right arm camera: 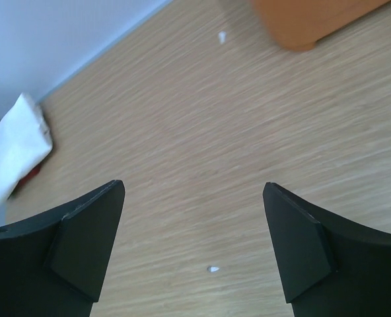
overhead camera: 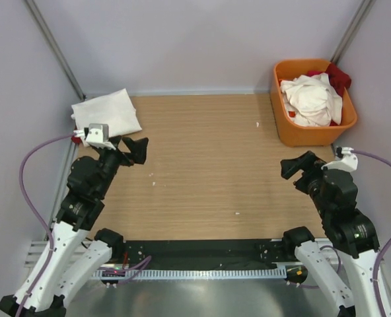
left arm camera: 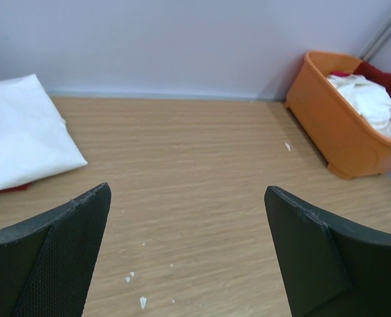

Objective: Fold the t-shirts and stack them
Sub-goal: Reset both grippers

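Observation:
A folded white t-shirt [overhead camera: 107,112] lies at the table's far left corner; a red edge [left arm camera: 14,188] shows from under it in the left wrist view. It also shows in the right wrist view [right arm camera: 14,155]. A crumpled white t-shirt [overhead camera: 312,99] and a red one [overhead camera: 339,76] lie in the orange tub [overhead camera: 311,136] at the far right. My left gripper [overhead camera: 131,150] is open and empty, just right of and nearer than the folded shirt. My right gripper [overhead camera: 296,166] is open and empty, in front of the tub. Both hover over bare wood [left arm camera: 187,191] [right arm camera: 193,187].
Small white scraps [left arm camera: 142,302] [right arm camera: 213,269] dot the wooden tabletop. Grey walls close off the back and sides. A black strip and cable track [overhead camera: 202,254] run along the near edge between the arm bases. The tub [left arm camera: 334,125] stands against the right wall.

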